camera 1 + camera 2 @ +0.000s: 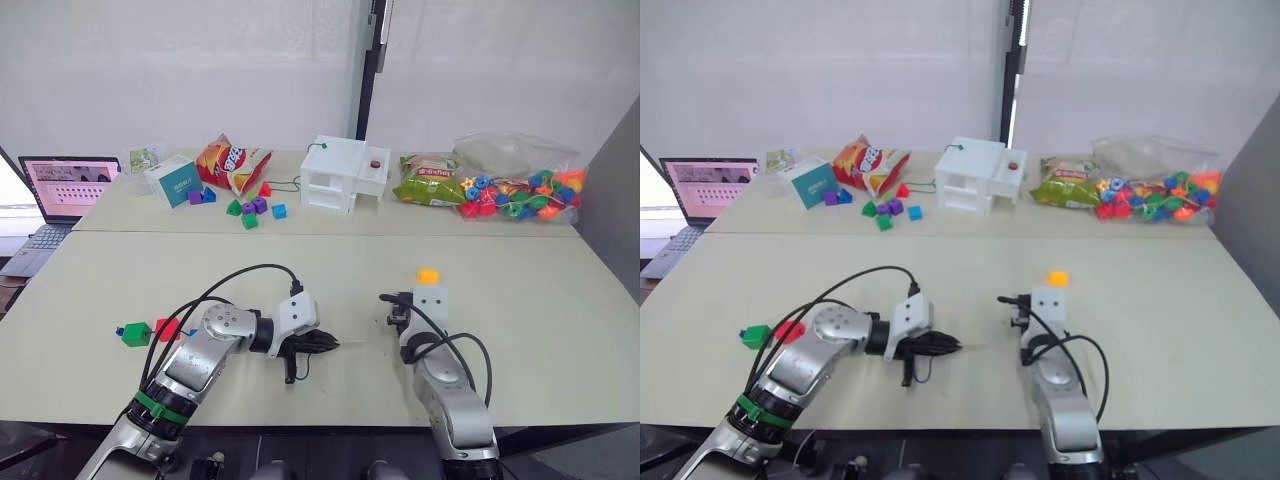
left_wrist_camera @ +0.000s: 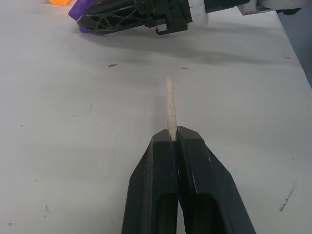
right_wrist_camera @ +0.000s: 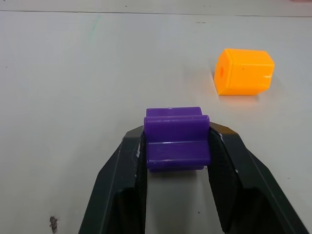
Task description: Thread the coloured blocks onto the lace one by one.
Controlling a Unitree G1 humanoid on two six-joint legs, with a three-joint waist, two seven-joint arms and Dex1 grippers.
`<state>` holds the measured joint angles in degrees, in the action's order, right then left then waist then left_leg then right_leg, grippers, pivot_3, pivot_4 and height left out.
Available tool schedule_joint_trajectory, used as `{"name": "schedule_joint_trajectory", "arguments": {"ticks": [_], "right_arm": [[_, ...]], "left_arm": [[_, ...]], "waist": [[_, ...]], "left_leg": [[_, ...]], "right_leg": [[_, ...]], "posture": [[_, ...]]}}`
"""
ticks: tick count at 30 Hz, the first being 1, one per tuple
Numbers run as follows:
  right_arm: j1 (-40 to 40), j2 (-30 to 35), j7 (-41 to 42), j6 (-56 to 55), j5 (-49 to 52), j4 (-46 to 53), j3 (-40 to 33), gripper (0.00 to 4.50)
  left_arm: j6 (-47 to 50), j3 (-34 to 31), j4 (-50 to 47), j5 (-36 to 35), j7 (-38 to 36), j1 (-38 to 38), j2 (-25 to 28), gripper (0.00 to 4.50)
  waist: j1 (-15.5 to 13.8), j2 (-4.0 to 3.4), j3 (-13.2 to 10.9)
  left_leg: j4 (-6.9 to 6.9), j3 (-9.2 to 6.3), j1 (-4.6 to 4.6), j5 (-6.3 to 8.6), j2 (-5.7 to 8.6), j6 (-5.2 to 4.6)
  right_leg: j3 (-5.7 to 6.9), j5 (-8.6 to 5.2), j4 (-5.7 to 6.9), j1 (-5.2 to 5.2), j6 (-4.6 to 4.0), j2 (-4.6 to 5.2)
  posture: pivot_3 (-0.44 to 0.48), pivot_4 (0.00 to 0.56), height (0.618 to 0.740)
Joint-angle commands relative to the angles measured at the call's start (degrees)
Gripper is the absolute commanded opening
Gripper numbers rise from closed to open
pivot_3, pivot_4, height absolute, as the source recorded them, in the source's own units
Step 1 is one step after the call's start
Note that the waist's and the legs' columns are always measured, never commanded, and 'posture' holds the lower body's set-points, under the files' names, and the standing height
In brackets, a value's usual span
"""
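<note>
My left gripper [image 2: 174,135] is shut on the lace, whose pale stiff tip [image 2: 169,105] sticks out ahead of the fingers just above the table. It points toward my right gripper [image 3: 178,137], which is shut on the purple block [image 3: 175,139] low over the table. Just beyond the purple one lies the yellow-orange block [image 3: 242,71], also seen in front of the right wrist [image 1: 427,275]. At the left, beside my left arm, the green block [image 1: 136,335] and red block [image 1: 167,329] lie together, with a bit of blue [image 1: 119,329] next to them.
Along the far table stand a laptop [image 1: 65,185], a teal box [image 1: 172,180], a chips bag [image 1: 232,162], small triangular pieces [image 1: 250,210], a white box [image 1: 343,172], a green snack pack [image 1: 428,185] and a clear bag of multicolour beads [image 1: 520,190].
</note>
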<state>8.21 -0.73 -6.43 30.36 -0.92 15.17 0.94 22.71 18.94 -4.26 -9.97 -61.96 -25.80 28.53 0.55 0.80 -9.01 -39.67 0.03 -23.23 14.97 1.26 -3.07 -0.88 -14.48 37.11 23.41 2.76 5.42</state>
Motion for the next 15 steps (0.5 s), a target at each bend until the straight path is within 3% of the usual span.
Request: {"name": "schedule_joint_trajectory", "arguments": {"ticks": [1, 3, 10, 15], "right_arm": [[-1.01, 0.06, 1.04, -0.84, 0.81, 4.54, -0.42, 1.16], [-2.88, 0.15, 1.97, 0.62, 1.05, 7.76, 0.36, 1.16], [-20.31, 3.48, 5.98, 13.25, 2.69, 32.7, 11.32, 1.16], [-25.32, 3.03, 5.55, 17.18, 3.43, 33.68, 16.21, 1.16]], "left_arm": [[-0.47, -0.19, -1.04, -0.44, 0.15, -0.6, -0.35, 0.0], [-0.5, -0.25, -0.96, -0.45, 0.17, -0.61, -0.37, 0.0], [-1.03, -0.7, 0.66, -0.3, 0.14, -1.32, -0.48, 0.0], [-0.33, -0.47, 0.11, -0.62, -0.43, -1.18, -0.16, 0.0]], "waist": [[-0.02, 0.0, 0.0], [0.01, 0.0, 0.0], [0.1, -0.01, 0.01], [-0.63, -0.01, 0.01]], "left_leg": [[0.0, 0.0, 0.0, 0.0, 0.0, 0.0], [0.01, 0.0, 0.0, 0.0, 0.0, 0.0], [0.02, -0.01, -0.07, 0.01, -0.01, -0.01], [-0.01, -0.07, 0.02, -0.01, -0.06, 0.01]], "right_leg": [[0.0, 0.0, 0.0, 0.0, 0.0, 0.0], [0.0, 0.0, 0.0, 0.01, 0.0, 0.0], [-0.01, -0.01, -0.01, 0.06, 0.0, 0.0], [0.07, -0.03, -0.02, -0.04, -0.04, -0.04]], "posture": [[0.0, 0.15, 0.74], [0.0, 0.15, 0.74], [0.0, 0.15, 0.74], [0.0, 0.15, 0.74]]}}
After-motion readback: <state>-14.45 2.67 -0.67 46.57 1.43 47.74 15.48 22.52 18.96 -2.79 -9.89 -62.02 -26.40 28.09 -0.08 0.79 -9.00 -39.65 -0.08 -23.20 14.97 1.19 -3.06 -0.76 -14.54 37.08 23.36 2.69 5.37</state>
